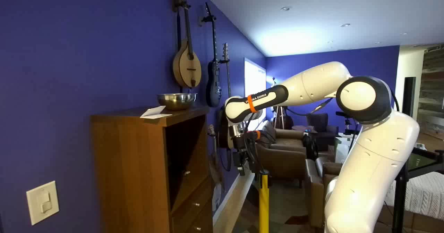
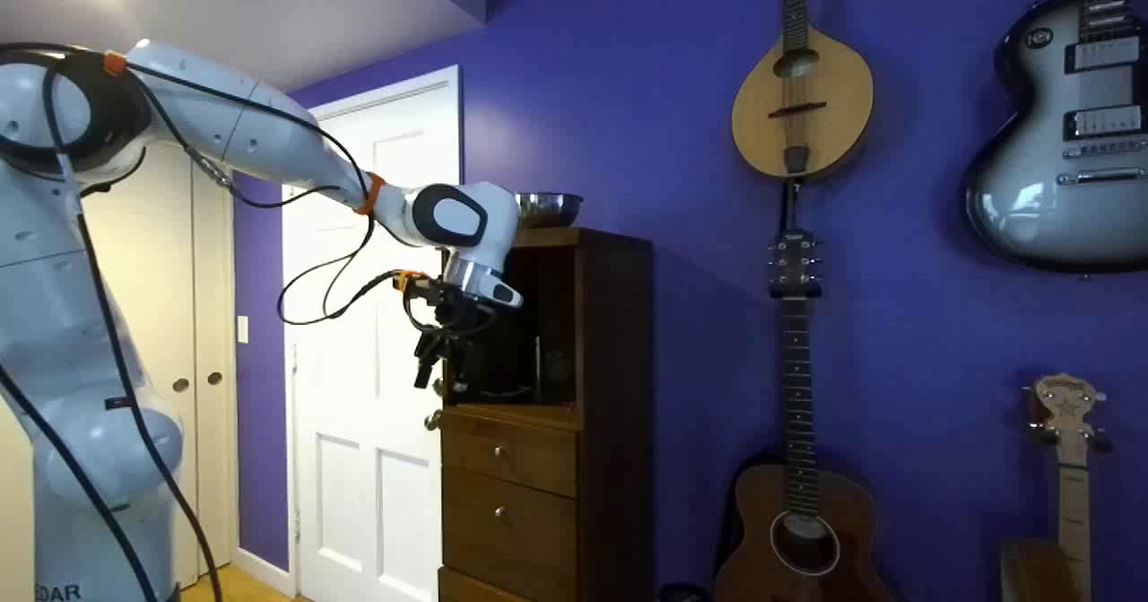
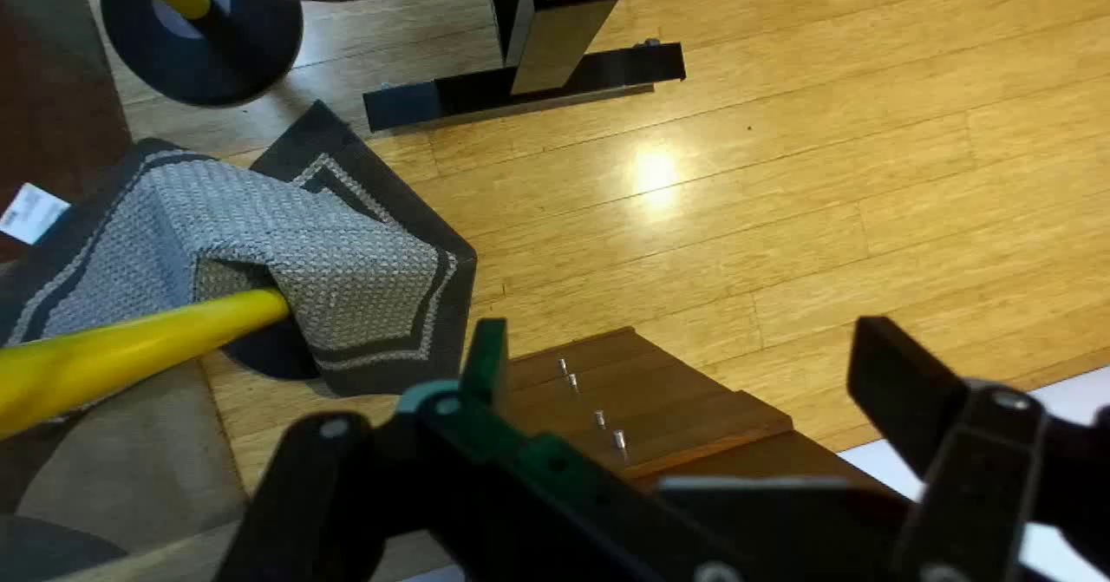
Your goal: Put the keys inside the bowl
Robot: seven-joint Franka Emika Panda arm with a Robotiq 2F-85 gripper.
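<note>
The bowl is a shiny silver metal bowl (image 1: 177, 101) standing upright on top of the brown wooden cabinet (image 1: 131, 156). It also shows in an exterior view (image 2: 551, 211), partly hidden behind the arm's wrist. My gripper (image 1: 247, 168) points down in front of the cabinet, lower than its top and apart from it. In the wrist view my gripper (image 3: 681, 352) has its fingers wide apart with nothing between them. It also shows in an exterior view (image 2: 441, 381) in front of the cabinet's open compartment. I cannot make out the keys in any view.
A white folded paper (image 1: 154, 113) lies on the cabinet top beside the bowl. A yellow pole (image 1: 264, 205) stands close to the gripper. A mandolin (image 2: 803, 109) and several guitars hang on the purple wall. A grey mat (image 3: 364, 278) lies on the floor.
</note>
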